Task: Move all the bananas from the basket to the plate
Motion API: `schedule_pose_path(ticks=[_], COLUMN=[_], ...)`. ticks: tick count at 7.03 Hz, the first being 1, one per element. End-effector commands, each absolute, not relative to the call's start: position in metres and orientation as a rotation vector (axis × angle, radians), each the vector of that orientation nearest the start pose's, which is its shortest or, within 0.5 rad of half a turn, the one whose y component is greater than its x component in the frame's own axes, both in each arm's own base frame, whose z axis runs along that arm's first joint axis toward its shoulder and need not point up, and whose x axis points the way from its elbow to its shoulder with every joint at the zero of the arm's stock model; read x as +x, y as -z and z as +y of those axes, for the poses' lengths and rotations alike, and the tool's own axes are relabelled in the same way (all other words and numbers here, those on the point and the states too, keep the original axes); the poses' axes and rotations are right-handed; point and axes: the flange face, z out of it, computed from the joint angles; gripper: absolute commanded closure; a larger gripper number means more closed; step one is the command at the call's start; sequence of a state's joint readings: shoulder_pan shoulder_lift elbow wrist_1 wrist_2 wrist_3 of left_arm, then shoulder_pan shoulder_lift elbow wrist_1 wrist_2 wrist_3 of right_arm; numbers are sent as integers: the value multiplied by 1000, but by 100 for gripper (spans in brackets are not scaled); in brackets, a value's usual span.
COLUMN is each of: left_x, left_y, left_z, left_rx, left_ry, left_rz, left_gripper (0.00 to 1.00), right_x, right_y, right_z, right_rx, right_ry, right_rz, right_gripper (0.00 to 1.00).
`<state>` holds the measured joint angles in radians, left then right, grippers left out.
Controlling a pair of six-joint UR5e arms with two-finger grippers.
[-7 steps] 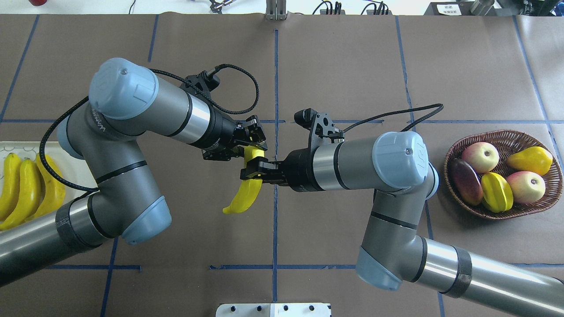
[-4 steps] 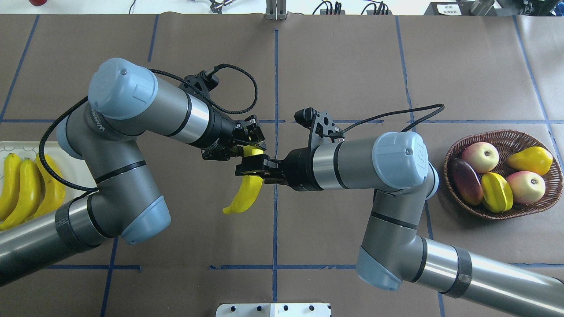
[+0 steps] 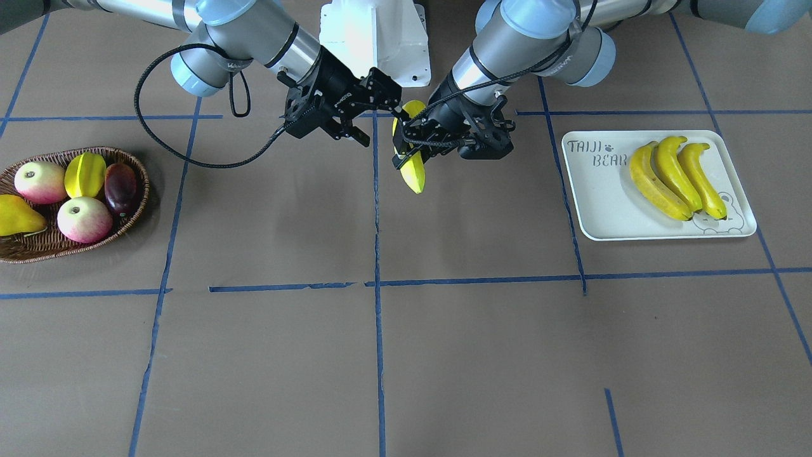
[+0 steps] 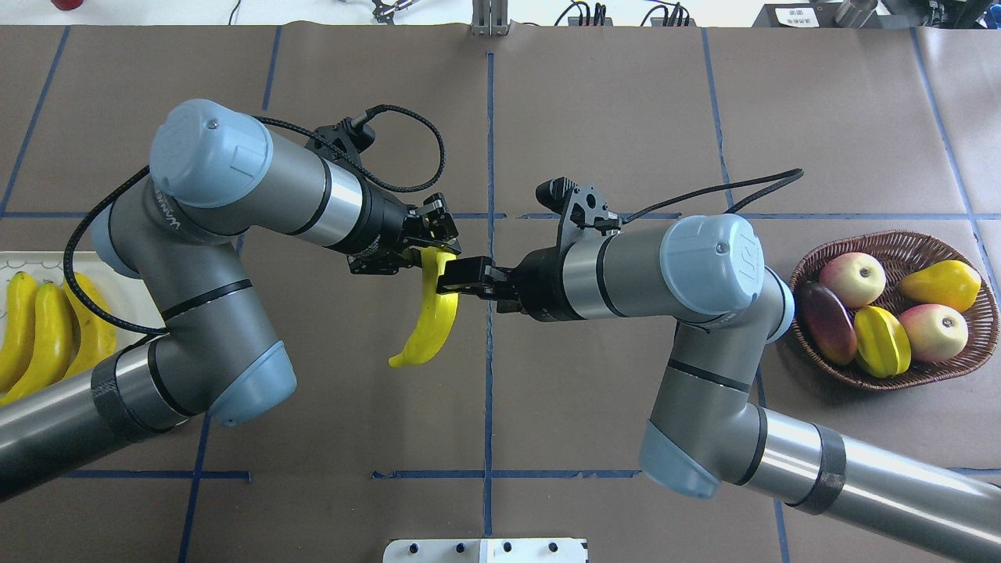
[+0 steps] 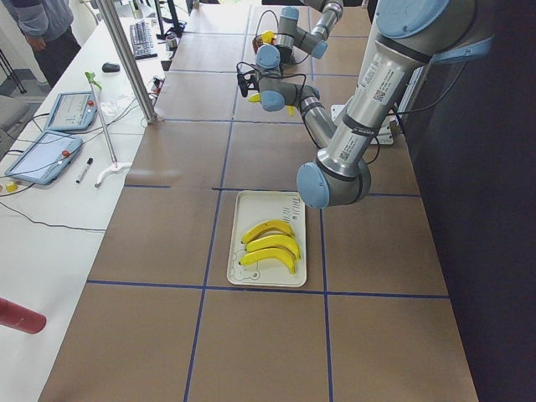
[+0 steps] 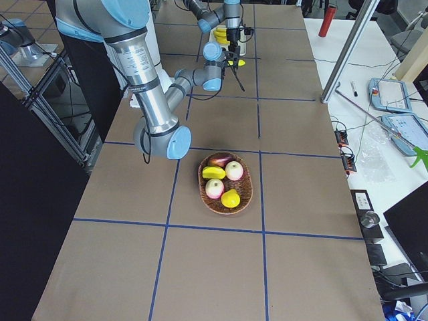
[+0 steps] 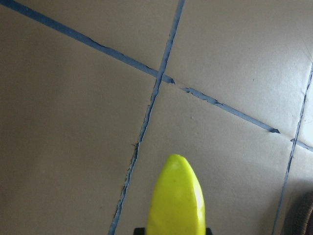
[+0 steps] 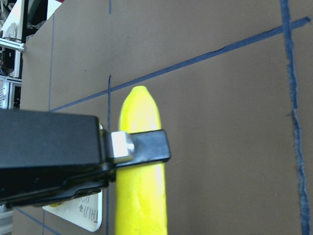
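A yellow banana (image 4: 430, 328) hangs over the table's middle; it also shows in the front view (image 3: 413, 171). My left gripper (image 4: 430, 250) is shut on its upper end, and the left wrist view shows the banana (image 7: 177, 196) reaching out from the jaws. My right gripper (image 4: 455, 275) is open, level with the banana's upper part on its right side and not gripping it. Three bananas (image 3: 672, 174) lie side by side on the cream plate (image 3: 596, 203). The wicker basket (image 4: 970, 352) holds no banana.
The basket holds two apples (image 4: 852, 277), a yellow pear (image 4: 942, 283), a star fruit (image 4: 882, 342) and a dark mango (image 4: 827, 322). The white robot base (image 3: 374, 38) stands at the table's edge. Blue tape lines cross the brown table cover.
My right gripper has let go of the banana's middle and moved forward and slightly right. My left gripper, still holding the banana, has shifted a little to the left.
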<state>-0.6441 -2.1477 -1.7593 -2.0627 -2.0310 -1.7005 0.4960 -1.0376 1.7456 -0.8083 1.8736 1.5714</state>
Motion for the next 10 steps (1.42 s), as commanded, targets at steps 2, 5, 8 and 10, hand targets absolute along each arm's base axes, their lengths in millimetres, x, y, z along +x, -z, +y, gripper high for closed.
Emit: schedule_pose_path(ticks=[2,5,8,10], left_x=[417,381,355,337], left_y=[-258,-312,-375,-411], left_z=[-479,-490,-472,-454], left_rx=[-92,-51,53,23], left_ry=[522,659,547,535], left_rz=[1119,932,683,624], left_gripper=[100,100,100,100], right_x=[-478,-452,-405,-377], right_y=[-212,-228,-251,-255], right_z=[-430,-456,-477,-470], right_rx=[80,56,62,81], right_ry=[-172,-140,-28,19], right_rz=[-1214,-1031,-802,-774], right_gripper=[0,0,0,0])
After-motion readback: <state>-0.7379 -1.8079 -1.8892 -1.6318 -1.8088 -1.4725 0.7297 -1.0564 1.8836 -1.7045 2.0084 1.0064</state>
